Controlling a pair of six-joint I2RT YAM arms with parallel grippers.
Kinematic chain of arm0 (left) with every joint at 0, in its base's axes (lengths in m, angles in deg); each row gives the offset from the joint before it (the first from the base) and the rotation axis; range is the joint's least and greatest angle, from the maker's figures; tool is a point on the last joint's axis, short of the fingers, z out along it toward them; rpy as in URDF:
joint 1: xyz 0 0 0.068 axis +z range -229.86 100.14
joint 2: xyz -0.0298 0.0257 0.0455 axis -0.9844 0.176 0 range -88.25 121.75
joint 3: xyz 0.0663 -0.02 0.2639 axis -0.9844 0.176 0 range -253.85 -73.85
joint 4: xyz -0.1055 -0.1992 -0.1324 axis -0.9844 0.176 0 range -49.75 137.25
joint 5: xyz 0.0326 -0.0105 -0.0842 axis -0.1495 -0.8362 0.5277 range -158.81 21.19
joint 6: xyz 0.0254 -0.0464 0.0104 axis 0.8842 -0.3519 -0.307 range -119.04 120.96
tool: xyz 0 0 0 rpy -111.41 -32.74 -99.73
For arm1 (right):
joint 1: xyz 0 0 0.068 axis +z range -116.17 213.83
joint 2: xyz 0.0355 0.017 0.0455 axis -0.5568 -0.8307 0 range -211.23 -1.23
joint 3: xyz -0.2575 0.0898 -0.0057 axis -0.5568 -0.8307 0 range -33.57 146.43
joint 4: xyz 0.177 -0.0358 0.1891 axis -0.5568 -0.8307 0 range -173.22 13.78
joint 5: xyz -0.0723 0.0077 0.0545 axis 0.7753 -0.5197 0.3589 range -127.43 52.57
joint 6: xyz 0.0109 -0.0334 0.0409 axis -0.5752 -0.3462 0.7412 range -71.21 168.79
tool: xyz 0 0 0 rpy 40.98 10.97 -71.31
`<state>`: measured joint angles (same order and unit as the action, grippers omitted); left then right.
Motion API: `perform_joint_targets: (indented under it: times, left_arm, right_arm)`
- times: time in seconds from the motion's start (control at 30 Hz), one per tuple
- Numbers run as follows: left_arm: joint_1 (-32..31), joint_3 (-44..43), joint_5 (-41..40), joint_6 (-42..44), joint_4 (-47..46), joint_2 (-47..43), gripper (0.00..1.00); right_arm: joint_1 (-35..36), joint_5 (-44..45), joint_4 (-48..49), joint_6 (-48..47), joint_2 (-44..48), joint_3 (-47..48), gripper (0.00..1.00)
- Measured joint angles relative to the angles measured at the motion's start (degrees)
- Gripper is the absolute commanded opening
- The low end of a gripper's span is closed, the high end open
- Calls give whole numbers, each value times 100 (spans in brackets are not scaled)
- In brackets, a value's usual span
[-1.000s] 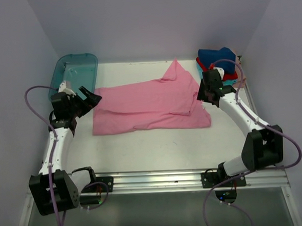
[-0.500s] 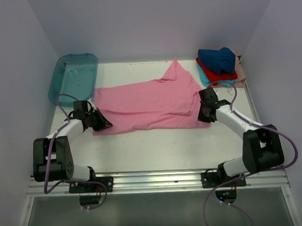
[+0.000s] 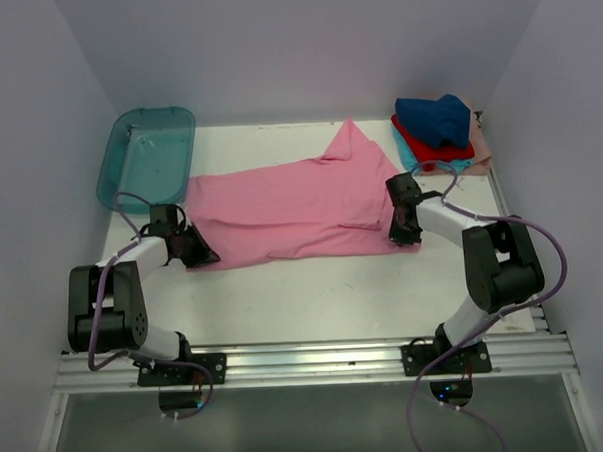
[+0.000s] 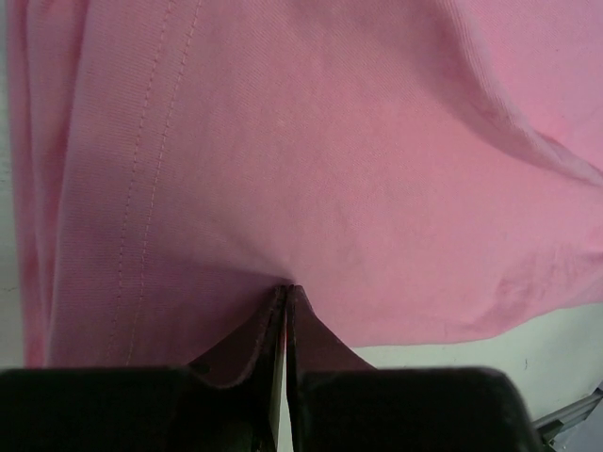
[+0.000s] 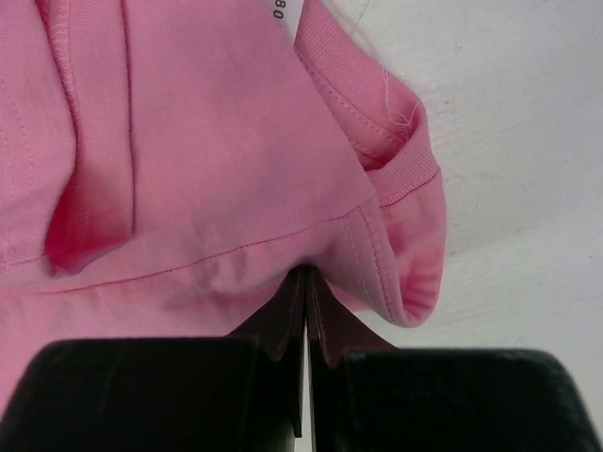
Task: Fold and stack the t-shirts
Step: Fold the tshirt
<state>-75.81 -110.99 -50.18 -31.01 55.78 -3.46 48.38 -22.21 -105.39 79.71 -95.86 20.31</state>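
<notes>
Teal tub [image 3: 148,153] sits at 10 o'clock on the table [image 3: 315,295]. Nothing is inside.

Left gripper [image 3: 194,251] is low at 9 o'clock, clenched on the near left corner of the pink t-shirt [image 3: 291,211]. In the left wrist view the jaws are pressed together with a pinch of pink cloth [image 4: 311,169] puckering into the tips of the gripper [image 4: 285,299].

The pink t-shirt lies flat across the middle as a long band, hem end at 9, collar end at 3, with one sleeve poking toward 12. It looks partly folded lengthwise, not finished and not stacked.

Right gripper [image 3: 402,228] is at 3 o'clock, also clamped on the shirt's near edge. The right wrist view shows that gripper [image 5: 306,282] biting the seam just beside the ribbed collar, with a white tag [image 5: 281,11] at the top.

The stack [image 3: 438,135] at 1–2 o'clock reads as done: navy on top, red under it, teal and peach edges showing.

What's left, as I judge it: fold the pink one down and put it on the stack.

Hard to make out:
- How many layers each pinch holds.
- The other sleeve, which is out of sight.
- The exact count of shirts in the stack.
- The tag print, which is cut off.
</notes>
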Motion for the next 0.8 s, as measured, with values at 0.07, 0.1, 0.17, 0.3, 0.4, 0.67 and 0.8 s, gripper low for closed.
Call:
perform_joint_targets:
  times: [0.07, 0.1, 0.17, 0.3, 0.4, 0.67, 0.8]
  left_arm:
    - [0, -2, -11, -9, 13, 0, 9]
    - [0, -4, -24, -15, 31, -4, 9]
    - [0, -13, -42, -39, 87, -17, 9]
    - [63, -2, -42, -42, 417, -136, 10]
    - [363, 98, 201, -44, 699, -225, 10]
    - [758, 219, 737, -39, 1255, -240, 10]
    - [780, 234, 632, -4, 1539, -459, 9]
  right_arm:
    - [7, 74, -28, 37, -26, 28, 0]
    - [4, 105, -50, 63, -31, 35, 4]
    - [-13, 208, -107, 129, -31, 37, 9]
    - [-177, 278, -229, 251, -28, 37, 13]
    - [-459, 190, -286, 317, 4, 17, 14]
    - [-894, 22, -289, 431, 227, -223, 13]
    - [-903, 26, -326, 420, 369, -328, 11]
